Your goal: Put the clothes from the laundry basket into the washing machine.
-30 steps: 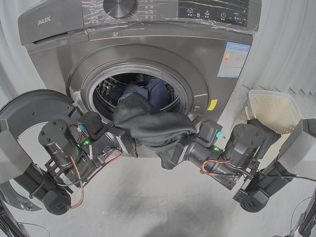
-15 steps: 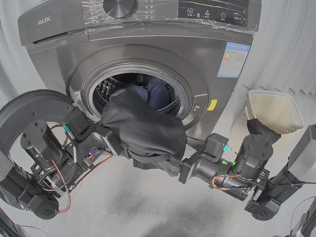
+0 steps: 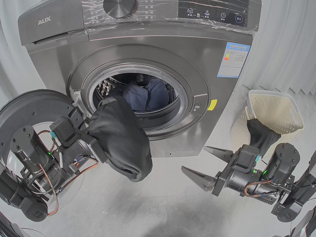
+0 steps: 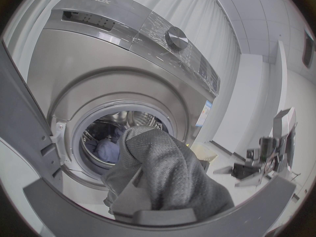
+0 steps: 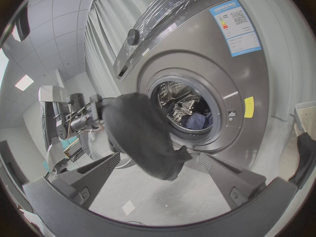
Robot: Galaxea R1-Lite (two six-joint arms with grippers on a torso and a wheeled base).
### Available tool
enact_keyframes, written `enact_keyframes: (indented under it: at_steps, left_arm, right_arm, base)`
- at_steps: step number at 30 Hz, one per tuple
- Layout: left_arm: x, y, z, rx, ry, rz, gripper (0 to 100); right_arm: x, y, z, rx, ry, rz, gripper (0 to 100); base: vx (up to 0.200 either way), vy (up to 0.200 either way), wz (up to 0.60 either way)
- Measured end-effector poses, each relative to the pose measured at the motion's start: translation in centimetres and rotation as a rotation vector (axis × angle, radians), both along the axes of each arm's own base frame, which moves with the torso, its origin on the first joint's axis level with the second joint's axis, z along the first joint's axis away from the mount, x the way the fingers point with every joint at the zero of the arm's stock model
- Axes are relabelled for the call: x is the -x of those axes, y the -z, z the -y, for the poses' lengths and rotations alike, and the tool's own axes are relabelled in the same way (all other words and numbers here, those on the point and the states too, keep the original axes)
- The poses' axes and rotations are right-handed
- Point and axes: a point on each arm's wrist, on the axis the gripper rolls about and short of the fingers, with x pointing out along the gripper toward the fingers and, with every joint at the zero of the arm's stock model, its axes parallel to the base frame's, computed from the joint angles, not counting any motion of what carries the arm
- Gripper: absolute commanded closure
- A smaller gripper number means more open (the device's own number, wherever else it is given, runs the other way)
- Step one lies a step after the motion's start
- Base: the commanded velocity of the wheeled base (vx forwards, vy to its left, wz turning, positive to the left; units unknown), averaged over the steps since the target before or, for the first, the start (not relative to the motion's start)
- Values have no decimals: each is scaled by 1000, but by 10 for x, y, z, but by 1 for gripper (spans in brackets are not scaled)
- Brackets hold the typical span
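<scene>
One black garment, gripped in left gripper (clasp hidden) before washing machine, may slip; right gripper splayed.

The washing machine has a satin, brushed grey metal-look shell, with crinkled glossy plastic film over its panel at upper centre. The black garment is matt mesh-knit cloth. The laundry basket at right is matt cream perforated plastic.
</scene>
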Motion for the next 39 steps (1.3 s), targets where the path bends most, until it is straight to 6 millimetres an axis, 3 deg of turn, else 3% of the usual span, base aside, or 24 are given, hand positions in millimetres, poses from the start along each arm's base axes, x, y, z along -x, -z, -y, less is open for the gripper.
enact_keyframes:
  at_steps: [8, 35, 39]
  left_arm:
    - [3, 9, -11, -62, -28, -10, 100]
    - [12, 15, -3, -86, 19, -30, 100]
    - [13, 15, -2, -86, 19, -26, 100]
  right_arm:
    - [-15, -1, 13, -10, 70, 3, 0]
    - [-18, 7, 11, 8, 73, -22, 0]
    - [-18, 6, 11, 8, 72, -22, 0]
  base:
    - [-75, 150, 0]
    - [0, 0, 0]
    - [0, -200, 0]
